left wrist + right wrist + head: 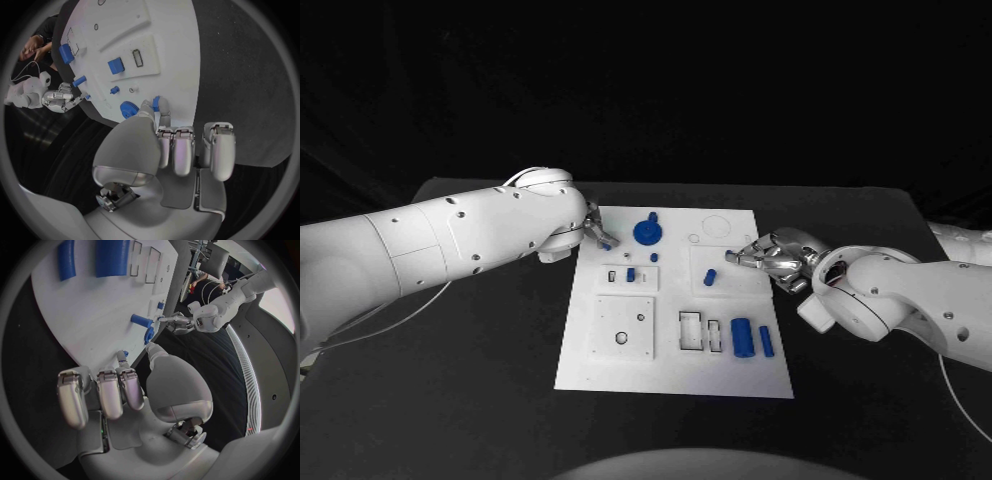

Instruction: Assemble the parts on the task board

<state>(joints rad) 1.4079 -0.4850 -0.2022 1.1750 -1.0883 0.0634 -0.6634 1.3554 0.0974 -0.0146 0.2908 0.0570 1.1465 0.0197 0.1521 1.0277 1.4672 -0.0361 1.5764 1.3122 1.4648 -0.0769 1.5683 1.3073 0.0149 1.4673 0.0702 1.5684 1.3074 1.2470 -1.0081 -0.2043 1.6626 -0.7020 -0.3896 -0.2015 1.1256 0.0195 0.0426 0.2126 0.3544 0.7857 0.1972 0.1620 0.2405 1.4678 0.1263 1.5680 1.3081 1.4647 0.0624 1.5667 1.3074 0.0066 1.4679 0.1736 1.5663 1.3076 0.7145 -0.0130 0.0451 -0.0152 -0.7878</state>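
Overhead head view; wrists sharing task board (672, 300)

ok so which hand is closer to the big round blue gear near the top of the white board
Left. The left hand sits at the board's left edge, just beside the gear. The right hand is at the opposite edge, farther from the gear.

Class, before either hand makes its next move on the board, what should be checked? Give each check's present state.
1. Left hand pinches the small blue peg between thumb and finger: ok.
2. Right hand holds a part: cannot tell.
3. Flat white task board lies wholly on the black table: ok.
4. Thick blue cylinder lies on the board, away from both hands: ok.
5. The hands are apart from each other: ok.
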